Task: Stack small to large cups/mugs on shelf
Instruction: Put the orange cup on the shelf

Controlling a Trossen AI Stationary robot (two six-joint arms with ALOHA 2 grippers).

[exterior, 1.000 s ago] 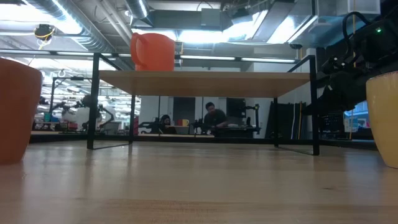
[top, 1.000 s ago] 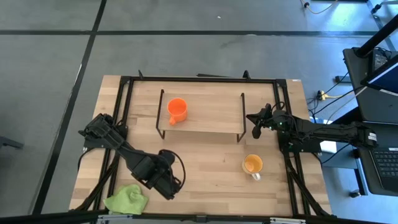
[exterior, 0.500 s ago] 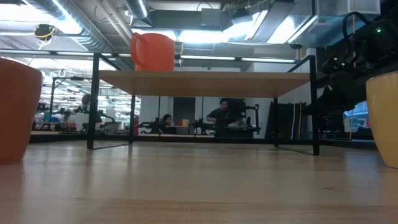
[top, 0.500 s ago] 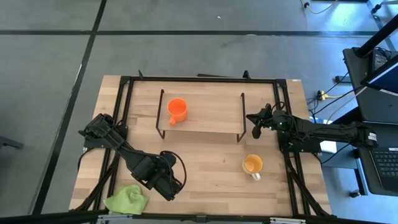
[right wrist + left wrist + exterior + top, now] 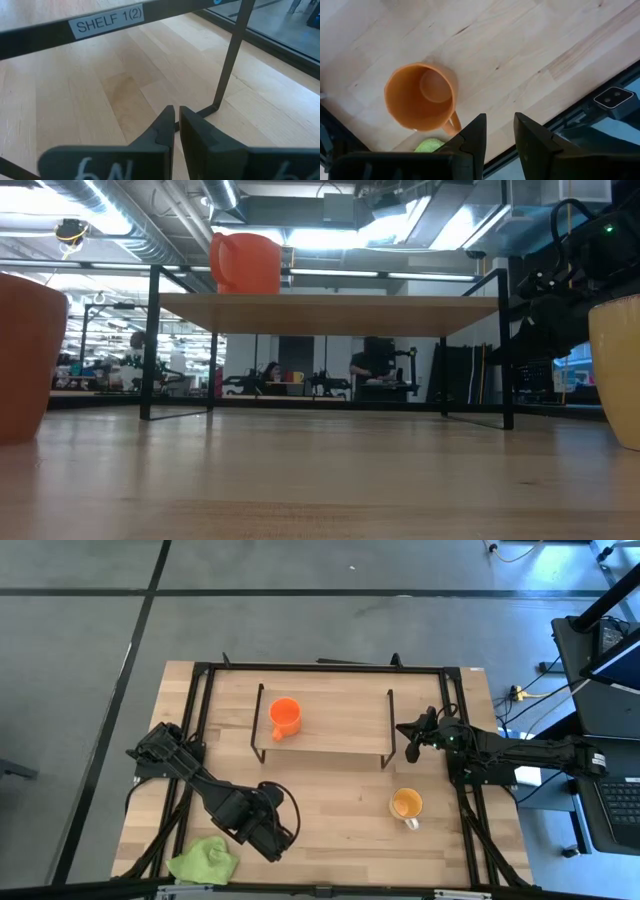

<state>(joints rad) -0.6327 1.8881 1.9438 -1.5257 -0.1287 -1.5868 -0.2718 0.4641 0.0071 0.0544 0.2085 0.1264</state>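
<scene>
the bright orange mug (image 5: 285, 716) stands on the shelf (image 5: 340, 720), near its left end. the yellow-orange mug (image 5: 405, 805) sits on the table (image 5: 340, 820) in front of the shelf's right end. the brown mug (image 5: 421, 96) stands upright on the table by the green cloth (image 5: 204, 861), just under the left gripper (image 5: 495, 142), whose fingers are parted a little and hold nothing. the right gripper (image 5: 176, 125) waits beside the shelf's right legs, fingers nearly together and empty
</scene>
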